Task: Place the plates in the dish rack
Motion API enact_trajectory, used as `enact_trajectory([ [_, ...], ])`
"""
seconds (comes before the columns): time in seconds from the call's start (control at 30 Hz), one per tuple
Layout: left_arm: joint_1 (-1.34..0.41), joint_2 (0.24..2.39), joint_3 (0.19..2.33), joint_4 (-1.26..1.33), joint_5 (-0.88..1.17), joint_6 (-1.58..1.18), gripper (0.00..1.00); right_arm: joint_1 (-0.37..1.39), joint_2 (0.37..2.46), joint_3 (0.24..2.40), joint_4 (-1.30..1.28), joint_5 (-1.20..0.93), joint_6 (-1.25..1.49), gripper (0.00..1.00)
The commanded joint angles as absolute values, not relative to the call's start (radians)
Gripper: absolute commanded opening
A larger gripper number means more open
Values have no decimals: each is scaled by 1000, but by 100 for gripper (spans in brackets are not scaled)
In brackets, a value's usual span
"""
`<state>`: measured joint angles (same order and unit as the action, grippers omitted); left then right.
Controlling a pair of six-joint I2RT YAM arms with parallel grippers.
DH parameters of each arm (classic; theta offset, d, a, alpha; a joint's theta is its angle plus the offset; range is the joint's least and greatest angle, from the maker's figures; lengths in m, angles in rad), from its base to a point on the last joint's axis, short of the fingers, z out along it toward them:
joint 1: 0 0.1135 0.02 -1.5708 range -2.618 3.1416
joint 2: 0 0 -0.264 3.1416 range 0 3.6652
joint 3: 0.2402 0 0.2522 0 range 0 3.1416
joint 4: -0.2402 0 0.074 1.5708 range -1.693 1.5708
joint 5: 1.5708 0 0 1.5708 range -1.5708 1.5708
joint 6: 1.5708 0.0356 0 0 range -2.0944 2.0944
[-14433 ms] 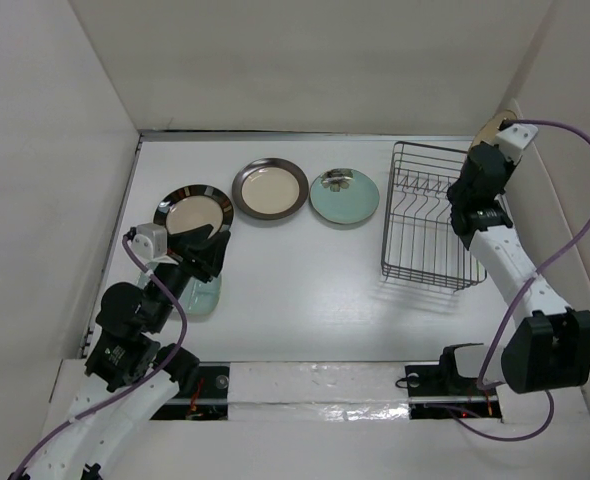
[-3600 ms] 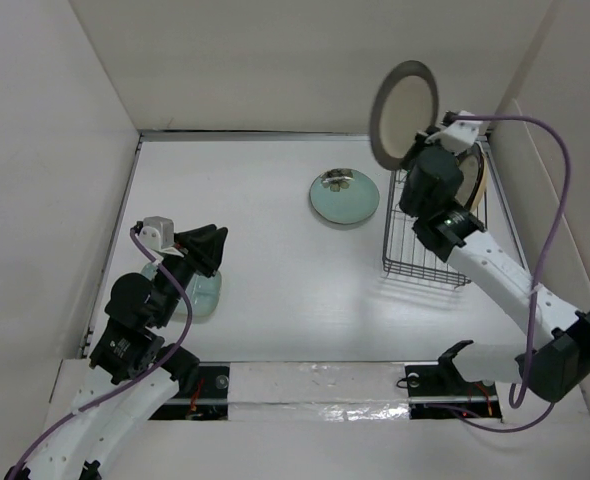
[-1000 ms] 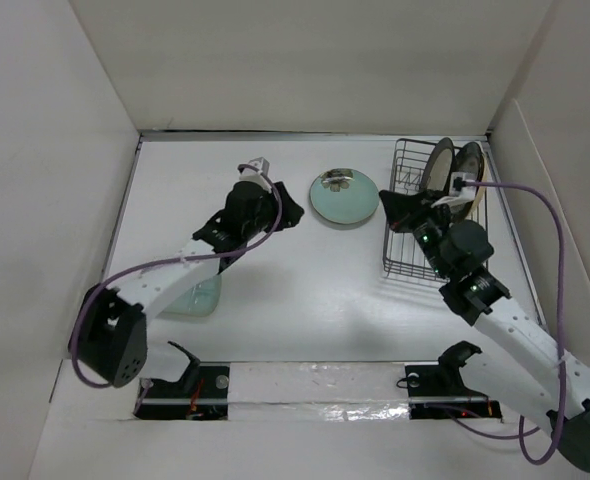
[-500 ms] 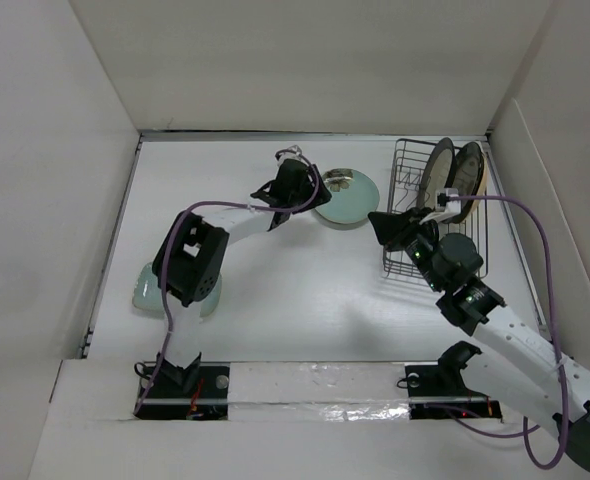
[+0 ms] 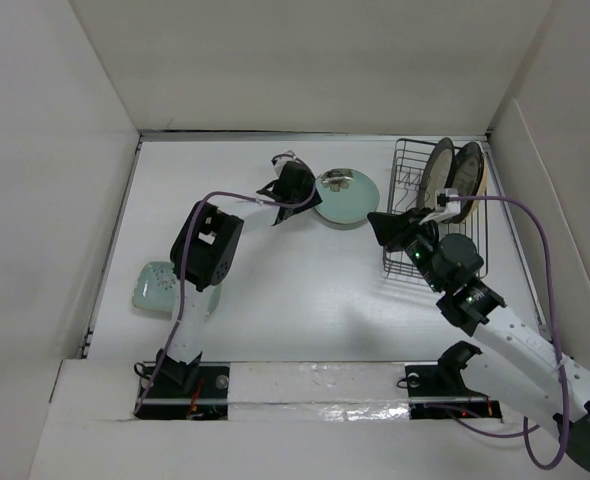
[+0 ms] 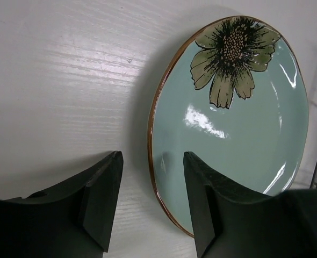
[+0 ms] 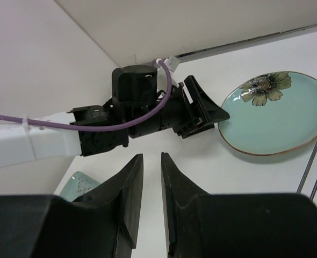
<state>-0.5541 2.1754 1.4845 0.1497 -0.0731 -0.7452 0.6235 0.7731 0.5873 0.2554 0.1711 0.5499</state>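
**Inspector:** Nearest item first.

**Assessor:** A pale green plate (image 5: pixel 165 288) lies flat on the table (image 5: pixel 275 300) at the near left. It is close beside the left arm and not loaded.

**Inspector:** Right gripper (image 7: pixel 151 157)?

**Assessor:** It sits just beside the near-left corner of the dish rack (image 5: pixel 405 178). The jaws are only narrowly parted, with nothing between them.

**Inspector:** Left gripper (image 6: pixel 152 156)?

**Assessor:** Jaws about half open and empty. It is at the teal flower plate (image 6: pixel 239 123), which lies flat mid-table, left of the rack. In the wrist view the plate's rim runs into the gap. One finger is over the glaze and the other over bare table.

**Inspector:** The governing relation?

**Assessor:** The plate spreads ahead and right of the claw, toward the rack. The left arm is clearly the nearer. I judge this a rim pinch in preparation. Whether either finger touches the plate cannot be determined.

**Inspector:** Farthest?

**Assessor:** Three plates (image 5: pixel 437 172) stand on edge, side by side, at the rack's far end.
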Motion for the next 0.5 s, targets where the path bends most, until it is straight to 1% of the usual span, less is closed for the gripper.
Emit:
enact_trajectory([
  [0.0, -549, 2212, 1534, 172, -45, -756, 45, 632, 781, 581, 310, 175, 545, 26],
  [0.13, -549, 2226, 1534, 186, -34, -761, 40, 632, 782, 583, 311, 178, 542, 26],
  [0.3, -549, 2238, 1511, 219, -5, -778, 38, 632, 778, 578, 314, 198, 540, 26],
  [0.37, -549, 2246, 1493, 261, 49, -801, 35, 632, 784, 575, 314, 201, 538, 25],
  [0.4, -549, 2247, 1485, 279, 60, -808, 33, 632, 788, 578, 311, 199, 538, 25],
  [0.43, -539, 2246, 1461, 314, 70, -827, 27, 632, 793, 581, 308, 199, 535, 25],
  [0.47, -529, 2244, 1460, 342, 80, -834, 24, 632, 793, 581, 308, 201, 535, 25],
])
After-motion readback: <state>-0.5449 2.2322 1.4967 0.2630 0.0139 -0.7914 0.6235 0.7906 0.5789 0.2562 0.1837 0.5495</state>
